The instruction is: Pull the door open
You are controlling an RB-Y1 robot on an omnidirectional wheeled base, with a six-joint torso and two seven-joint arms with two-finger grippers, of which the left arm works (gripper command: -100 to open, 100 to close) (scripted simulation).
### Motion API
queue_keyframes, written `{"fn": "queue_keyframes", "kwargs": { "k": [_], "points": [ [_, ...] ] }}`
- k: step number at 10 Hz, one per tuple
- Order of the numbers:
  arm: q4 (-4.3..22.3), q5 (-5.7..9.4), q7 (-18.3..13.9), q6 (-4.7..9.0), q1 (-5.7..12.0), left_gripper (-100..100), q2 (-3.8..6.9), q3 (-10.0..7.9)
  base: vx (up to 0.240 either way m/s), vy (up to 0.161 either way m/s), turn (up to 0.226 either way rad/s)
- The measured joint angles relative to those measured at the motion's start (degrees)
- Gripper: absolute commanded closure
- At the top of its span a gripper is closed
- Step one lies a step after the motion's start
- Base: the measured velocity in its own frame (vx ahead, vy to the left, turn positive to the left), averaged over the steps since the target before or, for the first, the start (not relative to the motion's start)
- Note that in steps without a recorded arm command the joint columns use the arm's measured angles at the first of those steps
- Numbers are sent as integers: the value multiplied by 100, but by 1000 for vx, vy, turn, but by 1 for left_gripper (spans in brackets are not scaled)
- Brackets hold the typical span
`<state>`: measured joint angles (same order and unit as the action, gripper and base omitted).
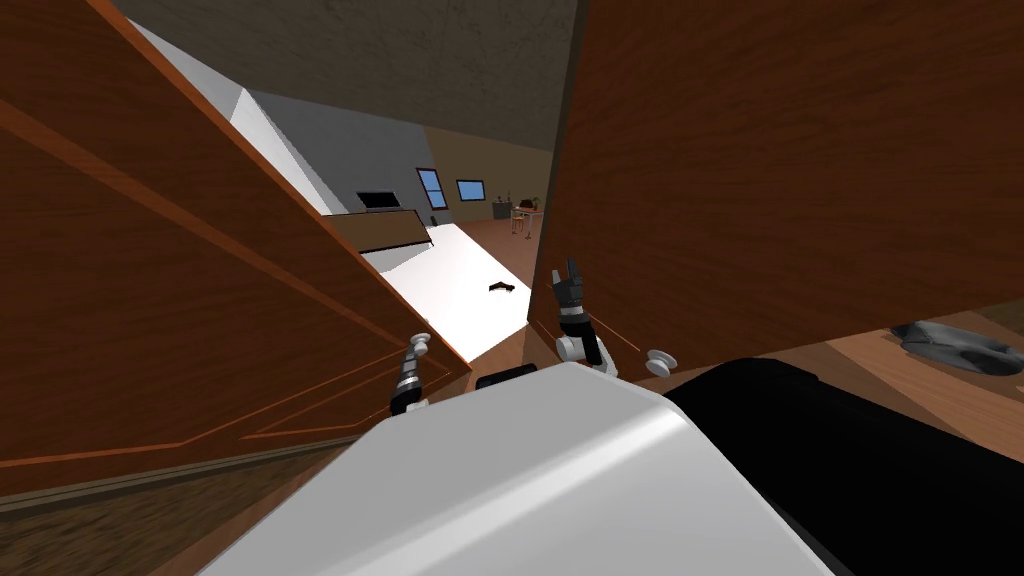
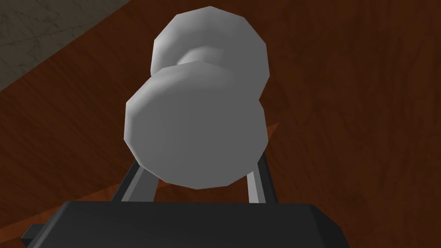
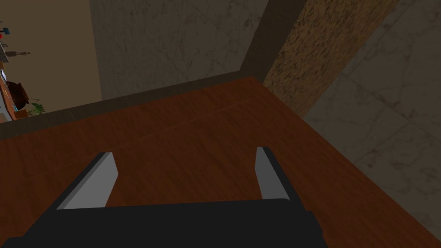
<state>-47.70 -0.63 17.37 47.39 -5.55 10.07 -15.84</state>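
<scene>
**Figure: Pulling phase, grasp on the knob.** The left gripper (image 1: 412, 362) reaches the grey, round door knob (image 2: 196, 129). In the left wrist view its two fingers (image 2: 257, 185) stand narrowly apart, rise on either side of the knob and disappear behind its head. This reads as a closed hold on the knob, though the contact itself is hidden.

The knob sits near the free edge of the brown wooden door (image 1: 180, 280), which fills the left of the scene and stands at an angle. A gap (image 1: 470, 290) between it and a second wooden panel (image 1: 760, 180) on the right shows a bright floor beyond, so the door appears partly open. The right panel carries a knob of its own (image 1: 660, 360), untouched.

The right gripper (image 3: 185, 153) is raised just beside that panel's near edge, with its fingers spread wide and nothing between them.

To pull well:
- The hand should follow the door's arc about its hinge, not a straight line, so that the round knob does not slip from the thin fingers.
- The grip should be firm and the wrist free to turn with the door.
- The right arm is best kept clear of the door's swing.
</scene>
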Motion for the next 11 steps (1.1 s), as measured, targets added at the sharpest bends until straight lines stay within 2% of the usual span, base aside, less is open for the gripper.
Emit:
{"fn": "queue_keyframes", "kwargs": {
  "k": [2, 4, 5, 6, 8, 9, 10, 11],
  "points": [
    [-179, 84, -220, -96, -90, 100, -27, 60, -18, 10, -13],
    [1, 151, -383, -15, -2, 100, 29, 101, -38, 5, -25],
    [-92, 230, -545, -47, -60, 100, 44, 159, -41, 5, 0],
    [53, 273, -687, 0, 27, 100, 83, 185, -36, -3, -16],
    [66, 371, -936, -2, 32, 100, 96, 240, -34, 8, -23],
    [188, 433, -1075, 74, 79, 100, 121, 278, -29, 10, -2],
    [39, 462, -1189, 2, -4, 100, 115, 314, -40, 0, -9],
    [10, 525, -1311, -83, 28, 100, 116, 345, -32, 0, -50]
  ]
}}
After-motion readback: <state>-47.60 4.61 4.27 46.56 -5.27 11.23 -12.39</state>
